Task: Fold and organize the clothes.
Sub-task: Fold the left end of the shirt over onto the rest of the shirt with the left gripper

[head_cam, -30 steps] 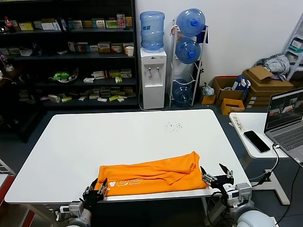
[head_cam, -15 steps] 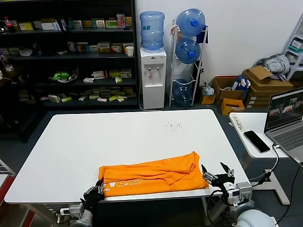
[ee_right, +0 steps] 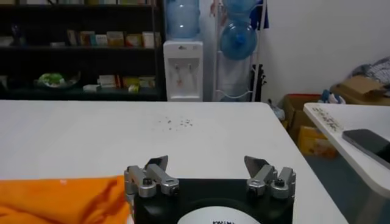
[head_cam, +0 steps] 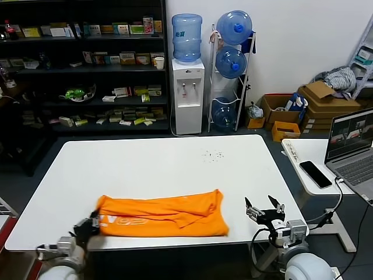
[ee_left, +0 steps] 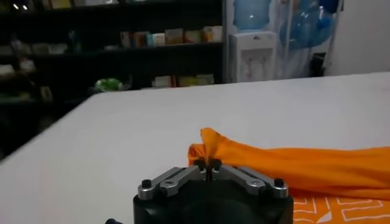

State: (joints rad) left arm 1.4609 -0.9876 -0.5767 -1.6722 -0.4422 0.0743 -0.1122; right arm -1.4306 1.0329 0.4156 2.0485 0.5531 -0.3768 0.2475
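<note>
Head view: a folded orange T-shirt (head_cam: pixel 160 208) lies near the front edge of a white counter (head_cam: pixel 163 166). Left gripper (head_cam: pixel 88 224) pinches its left end. Right gripper (head_cam: pixel 265 210) hovers apart from it, fingers spread.
Left wrist view: gripper (ee_left: pixel 208 164) clamped on cloth.
Right wrist view: gripper (ee_right: pixel 210 171) wide apart

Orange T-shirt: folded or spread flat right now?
Folded. The orange T-shirt lies as a narrow layered band, its end pinched in the shut left gripper.

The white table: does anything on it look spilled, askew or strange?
A scatter of small dark specks lies on the white table toward its far side, like spilled crumbs. The orange T-shirt lies loosely folded with uneven edges, one corner pinched in the shut left gripper. The right gripper hangs open beside it.
</note>
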